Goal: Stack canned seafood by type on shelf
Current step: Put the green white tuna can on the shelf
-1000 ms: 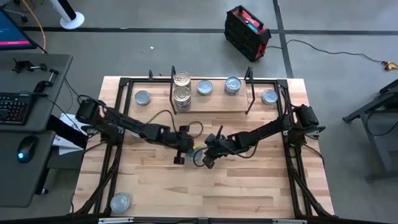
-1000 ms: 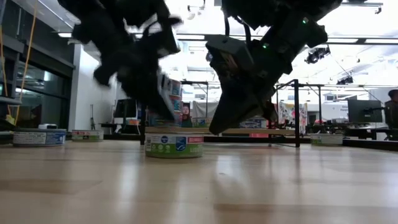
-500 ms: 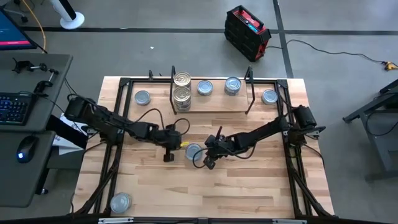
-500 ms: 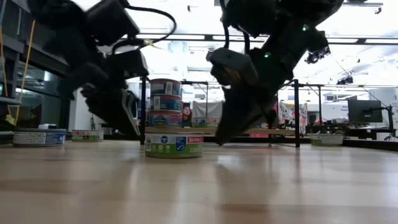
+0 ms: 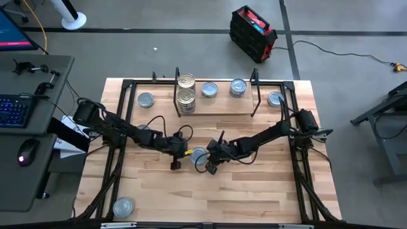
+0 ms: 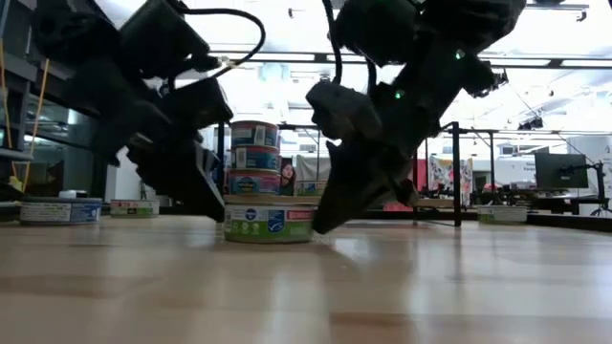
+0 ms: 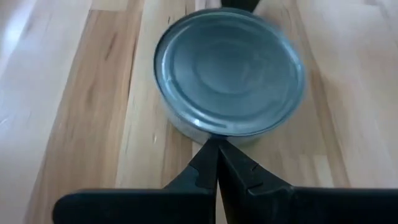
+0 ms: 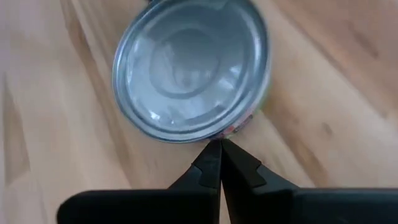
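Right claw [image 5: 210,169] closed, empty, tip against the silver tin [image 5: 198,155]; left claw [image 5: 175,165] also closed, opposite side. Tin sat between them, right nearer.

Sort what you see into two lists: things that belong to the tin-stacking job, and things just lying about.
Job: centre tin; stacked tins; loose tins; shelf; left gripper; right gripper.

Lying about: keyboard; mouse; red-and-black case.
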`<state>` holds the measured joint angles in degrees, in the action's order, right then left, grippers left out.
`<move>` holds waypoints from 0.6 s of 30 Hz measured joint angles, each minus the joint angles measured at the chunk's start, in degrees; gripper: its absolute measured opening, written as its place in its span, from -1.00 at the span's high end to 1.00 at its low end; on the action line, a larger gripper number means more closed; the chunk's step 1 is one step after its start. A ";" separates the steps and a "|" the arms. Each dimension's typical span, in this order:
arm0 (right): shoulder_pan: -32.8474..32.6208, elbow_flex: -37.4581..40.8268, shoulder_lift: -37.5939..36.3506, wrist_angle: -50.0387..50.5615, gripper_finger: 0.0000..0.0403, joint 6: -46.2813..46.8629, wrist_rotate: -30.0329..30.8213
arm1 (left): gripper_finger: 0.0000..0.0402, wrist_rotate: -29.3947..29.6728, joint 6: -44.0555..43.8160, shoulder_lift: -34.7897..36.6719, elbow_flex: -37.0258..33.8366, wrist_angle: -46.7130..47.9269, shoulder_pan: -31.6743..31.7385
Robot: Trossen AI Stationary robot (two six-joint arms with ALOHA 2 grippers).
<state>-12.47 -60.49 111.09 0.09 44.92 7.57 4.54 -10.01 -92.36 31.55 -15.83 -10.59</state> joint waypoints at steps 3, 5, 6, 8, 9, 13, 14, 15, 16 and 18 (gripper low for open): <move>-0.21 -1.90 -0.45 0.86 1.00 -0.97 -2.18 | 1.00 0.34 -0.93 -1.73 0.36 -0.29 0.00; -0.34 -3.26 -1.50 2.28 1.00 -2.01 -2.27 | 1.00 0.45 -0.87 -2.88 0.79 -0.44 0.09; -0.23 -4.12 -2.16 2.15 1.00 -2.53 -2.38 | 1.00 0.49 -0.79 -3.03 0.69 -0.23 0.07; -0.16 -4.64 -3.39 3.80 1.00 -3.51 -1.97 | 1.00 0.39 -0.72 -3.68 0.98 -0.69 0.07; -0.05 -5.10 -3.57 4.34 1.00 -4.02 -2.09 | 1.00 0.45 -0.50 -3.73 1.05 -0.64 0.04; 0.29 -6.21 -4.77 5.25 1.00 -5.35 -1.66 | 1.00 0.28 -0.22 -3.80 1.42 -0.61 0.00; 0.45 -6.44 -4.87 4.58 1.00 -5.49 -1.58 | 1.00 0.26 -0.23 -3.82 1.38 -0.81 0.00; 0.59 -6.47 -5.03 4.33 1.00 -5.52 -1.56 | 1.00 0.19 -0.23 -3.84 1.37 -1.10 0.00; 0.77 -6.44 -5.05 4.27 1.00 -5.46 -1.60 | 1.00 0.24 -0.22 -3.90 1.37 -1.29 -0.03; 1.03 -6.38 -5.03 3.90 1.00 -5.26 -1.64 | 1.00 0.19 -0.22 -3.91 1.36 -1.44 -0.04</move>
<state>-11.44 -66.87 106.06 3.99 39.65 5.93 4.73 -10.23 -96.27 32.92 -17.27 -10.63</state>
